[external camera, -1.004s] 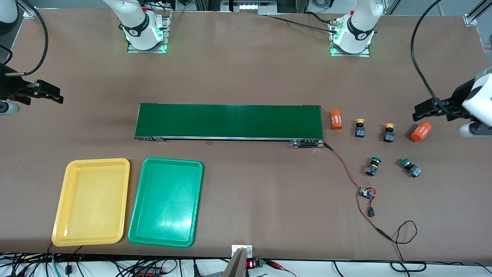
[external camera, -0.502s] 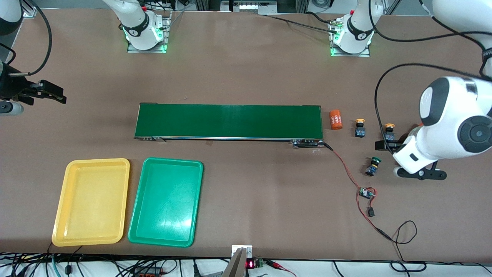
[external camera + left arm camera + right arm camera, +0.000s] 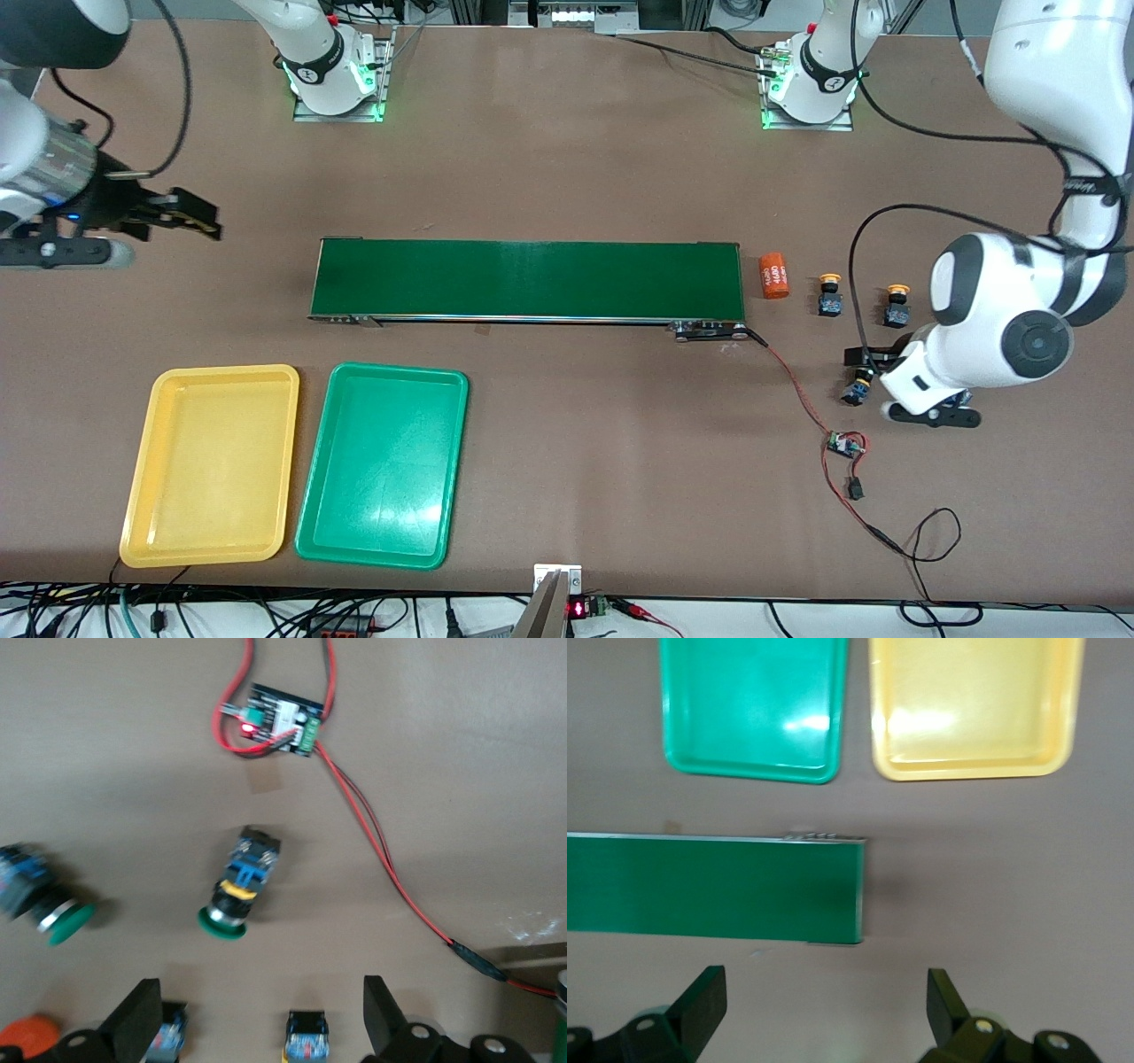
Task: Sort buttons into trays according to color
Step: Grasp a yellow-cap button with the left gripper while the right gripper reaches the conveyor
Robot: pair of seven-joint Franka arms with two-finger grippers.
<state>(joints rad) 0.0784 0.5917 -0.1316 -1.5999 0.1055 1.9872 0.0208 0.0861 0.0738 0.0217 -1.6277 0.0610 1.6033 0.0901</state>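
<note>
Two yellow buttons point(image 3: 829, 297) point(image 3: 897, 306) stand past the conveyor's end, toward the left arm's end of the table. Nearer the front camera lies a green button point(image 3: 857, 387) point(image 3: 233, 896) on its side. A second green button point(image 3: 46, 902) also lies on its side; in the front view the left hand covers it. My left gripper point(image 3: 864, 356) point(image 3: 261, 1014) hangs open over the table between the yellow and green buttons, holding nothing. My right gripper point(image 3: 197, 220) point(image 3: 824, 1010) is open and empty over bare table beside the conveyor's other end. The yellow tray point(image 3: 213, 465) point(image 3: 974, 704) and green tray point(image 3: 381, 461) point(image 3: 753, 704) lie side by side near the front edge.
The long dark-green conveyor belt point(image 3: 527, 279) point(image 3: 713, 886) crosses the table's middle. An orange cylinder point(image 3: 773, 275) stands at its end beside the yellow buttons. A small circuit board point(image 3: 846, 443) point(image 3: 275, 718) with red wires lies nearer the front camera than the green buttons.
The left arm swung in from the table's end and came down over the buttons, now covering one green button. The right gripper shifted toward the conveyor. Both stayed open.
</note>
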